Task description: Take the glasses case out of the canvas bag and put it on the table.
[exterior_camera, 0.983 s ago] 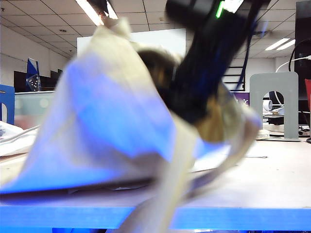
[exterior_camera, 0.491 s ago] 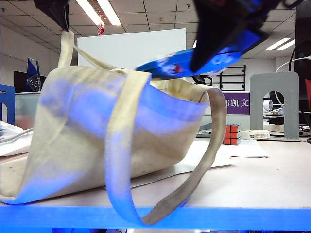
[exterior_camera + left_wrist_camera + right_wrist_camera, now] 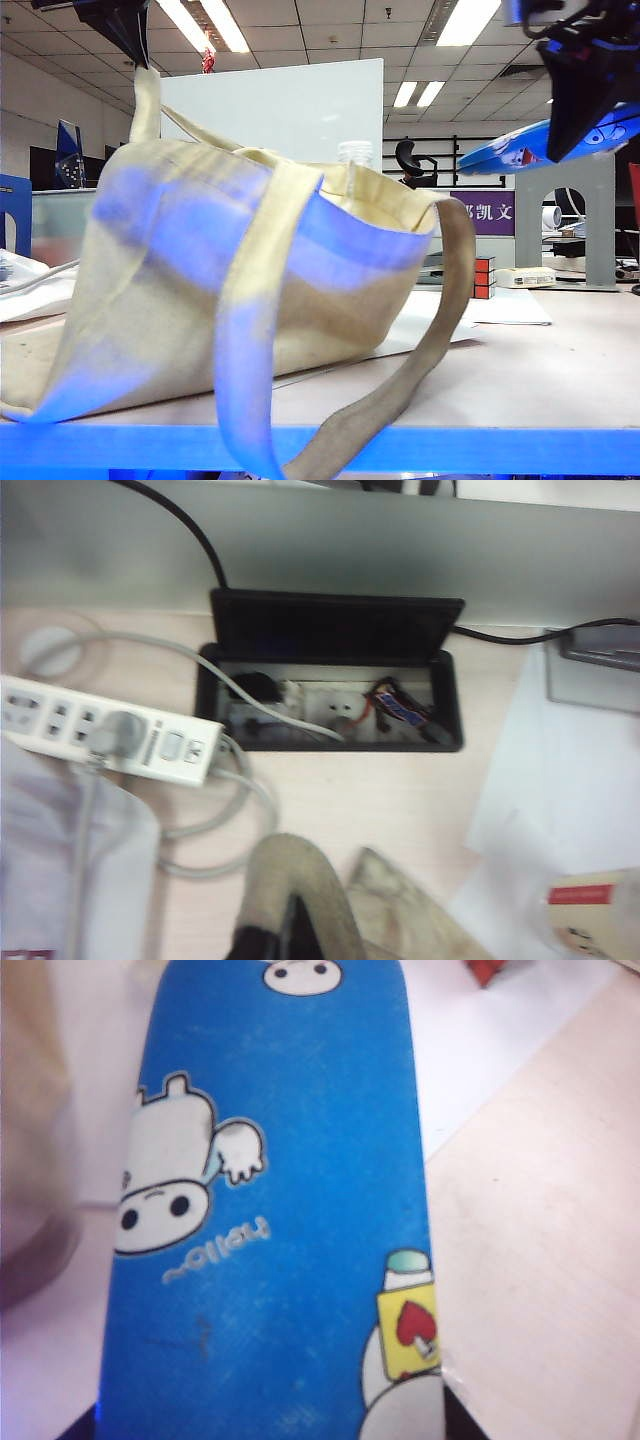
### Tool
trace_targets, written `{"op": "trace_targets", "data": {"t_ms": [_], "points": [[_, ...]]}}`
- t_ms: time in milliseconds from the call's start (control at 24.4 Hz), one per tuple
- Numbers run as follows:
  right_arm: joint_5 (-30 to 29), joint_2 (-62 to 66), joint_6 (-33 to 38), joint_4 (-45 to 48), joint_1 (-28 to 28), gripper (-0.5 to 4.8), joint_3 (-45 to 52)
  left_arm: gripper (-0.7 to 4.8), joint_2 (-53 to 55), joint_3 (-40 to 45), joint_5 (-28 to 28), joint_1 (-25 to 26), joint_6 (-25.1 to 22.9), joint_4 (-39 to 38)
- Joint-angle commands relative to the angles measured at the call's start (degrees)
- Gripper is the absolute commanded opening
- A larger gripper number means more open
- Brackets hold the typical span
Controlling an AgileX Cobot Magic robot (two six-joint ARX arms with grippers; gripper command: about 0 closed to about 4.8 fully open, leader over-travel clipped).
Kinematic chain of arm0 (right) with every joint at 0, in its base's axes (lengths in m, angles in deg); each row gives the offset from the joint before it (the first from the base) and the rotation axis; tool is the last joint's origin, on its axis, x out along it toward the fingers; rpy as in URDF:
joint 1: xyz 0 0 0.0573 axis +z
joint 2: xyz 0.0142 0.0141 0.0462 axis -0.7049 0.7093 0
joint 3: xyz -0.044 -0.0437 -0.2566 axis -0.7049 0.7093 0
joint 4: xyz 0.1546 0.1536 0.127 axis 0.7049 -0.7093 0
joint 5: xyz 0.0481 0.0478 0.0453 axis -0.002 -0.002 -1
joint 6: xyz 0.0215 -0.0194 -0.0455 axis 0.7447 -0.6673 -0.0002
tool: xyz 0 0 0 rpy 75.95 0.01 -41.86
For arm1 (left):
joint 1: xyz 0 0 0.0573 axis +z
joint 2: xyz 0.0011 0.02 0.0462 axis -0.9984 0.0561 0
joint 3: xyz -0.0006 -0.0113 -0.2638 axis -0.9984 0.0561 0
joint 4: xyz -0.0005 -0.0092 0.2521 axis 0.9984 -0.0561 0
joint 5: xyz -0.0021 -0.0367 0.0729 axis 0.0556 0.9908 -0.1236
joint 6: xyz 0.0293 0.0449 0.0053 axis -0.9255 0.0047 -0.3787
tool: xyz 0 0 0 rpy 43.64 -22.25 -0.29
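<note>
The large beige canvas bag [image 3: 230,300] sits slumped at the bright blue front edge of the pale beige table [image 3: 540,385], toward its left corner, one long flat strap looping over that edge. The left gripper [image 3: 120,25], above the bag's far left side, is closed on the other strap [image 3: 290,890], pulled upward. Toward the table's right edge, high above the top, the right gripper [image 3: 580,110] is clamped on the oblong blue glasses case [image 3: 270,1230] with cartoon figures. A small Rubik's cube [image 3: 484,278] stands farther back.
</note>
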Motion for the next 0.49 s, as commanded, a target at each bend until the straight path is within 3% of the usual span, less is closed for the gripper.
{"op": "trace_targets", "data": {"t_ms": [41,246,491], "points": [[-6.54,0.66,4.5,8.33,-5.22,2.28,2.6,-0.05,-0.44,-0.33,5.84,-0.11,2.4,0.0],[-6.95,3.48,4.44,13.07,-9.14,2.11,9.16,-0.05,-0.44,-0.33,10.19,-1.7,3.32,0.04],[-7.41,8.63,6.05,21.4,-9.4,2.11,15.28,-0.06,-0.44,-0.33,13.14,-5.49,2.86,0.15]]}}
